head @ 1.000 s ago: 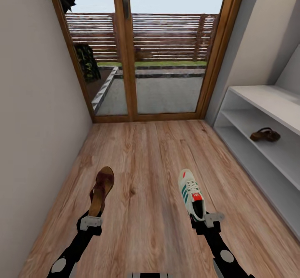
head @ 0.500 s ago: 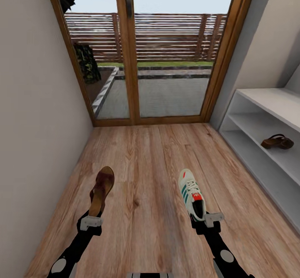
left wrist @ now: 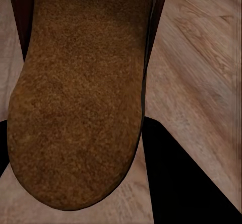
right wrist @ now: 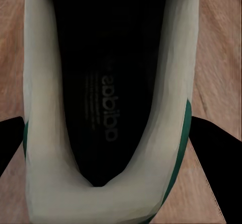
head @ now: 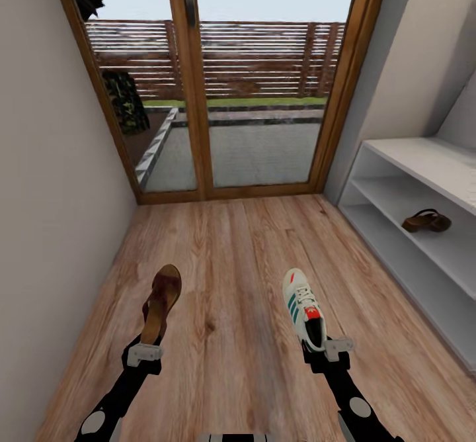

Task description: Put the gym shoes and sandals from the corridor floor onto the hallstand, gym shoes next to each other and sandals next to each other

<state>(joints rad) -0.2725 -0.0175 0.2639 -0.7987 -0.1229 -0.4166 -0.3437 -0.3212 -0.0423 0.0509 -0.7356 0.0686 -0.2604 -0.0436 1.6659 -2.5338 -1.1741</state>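
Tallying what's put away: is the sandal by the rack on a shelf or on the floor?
On a shelf. The sandal rests on the rack's middle tier, above the floor.

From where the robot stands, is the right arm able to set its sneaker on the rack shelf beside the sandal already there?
Probably not yet. The right gripper holds the sneaker over the floor, while the rack with its sandal lies well ahead and rightward, nothing between.

Two dark brown leather open-toe sandals are counted: one [head: 160,303] above the wood-plank floor, one [head: 426,221] on the pale grey shoe rack [head: 423,164]. One cream-white lace-up sneaker with green stripes [head: 304,308] is counted.
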